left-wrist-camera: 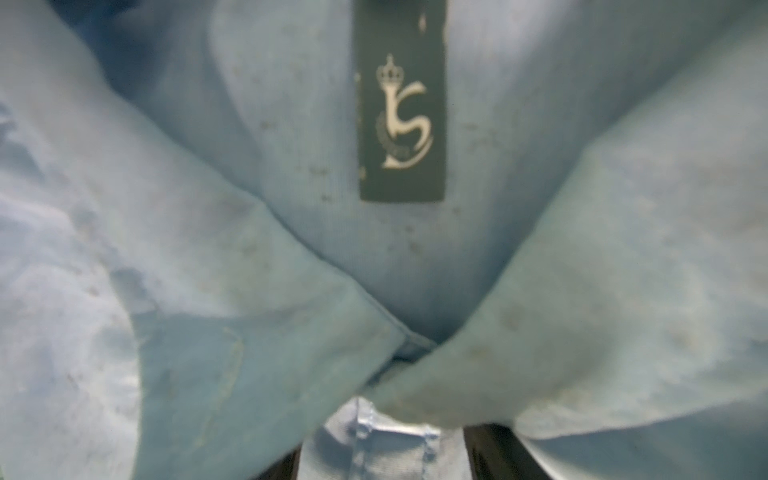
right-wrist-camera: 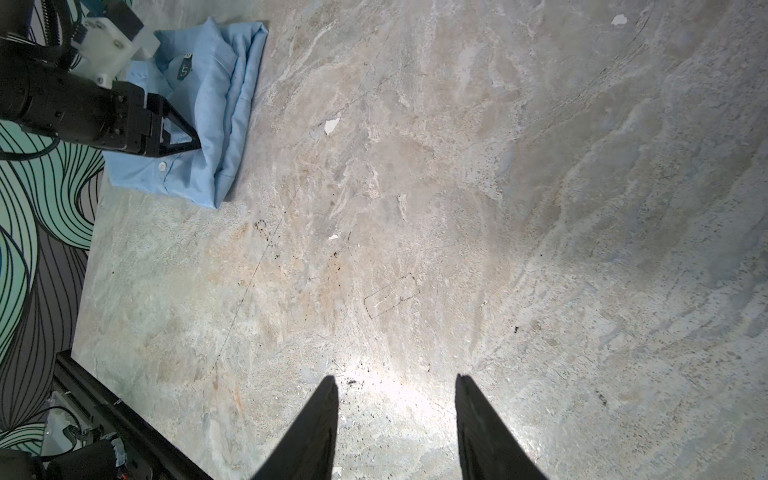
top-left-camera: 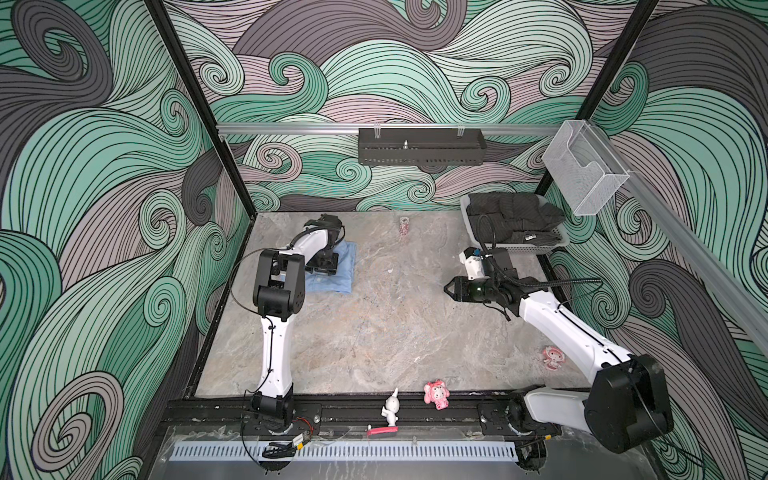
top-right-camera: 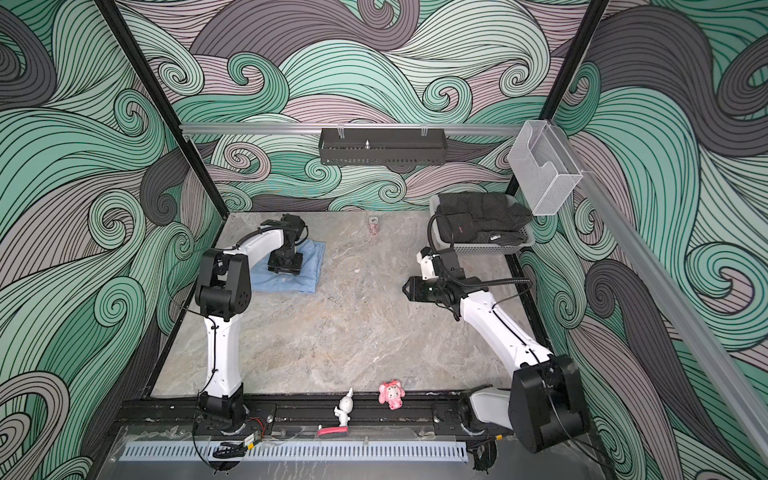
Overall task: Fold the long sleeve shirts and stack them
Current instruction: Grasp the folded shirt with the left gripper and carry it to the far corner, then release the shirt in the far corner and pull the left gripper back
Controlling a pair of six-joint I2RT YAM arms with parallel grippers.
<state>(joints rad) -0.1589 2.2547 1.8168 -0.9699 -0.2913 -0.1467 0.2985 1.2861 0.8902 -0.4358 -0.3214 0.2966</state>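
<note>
One folded light-blue long sleeve shirt (top-left-camera: 345,259) (top-right-camera: 309,266) (right-wrist-camera: 216,95) lies at the back left of the table. Its collar and dark neck label (left-wrist-camera: 401,124) fill the left wrist view. My left gripper (top-left-camera: 322,266) (top-right-camera: 284,266) (right-wrist-camera: 195,145) points down onto the shirt near the collar. Its dark fingers (left-wrist-camera: 494,453) stand apart with the button placket between them, and the collar hides the tips. My right gripper (top-left-camera: 445,288) (top-right-camera: 404,289) (right-wrist-camera: 395,378) hovers over bare table at the right, open and holding nothing.
A grey basket (top-left-camera: 519,250) with dark garments sits at the back right. A clear box (top-left-camera: 582,174) hangs on the right rail and a black tray (top-left-camera: 419,149) on the back rail. Small figurines (top-left-camera: 436,392) stand at the front edge.
</note>
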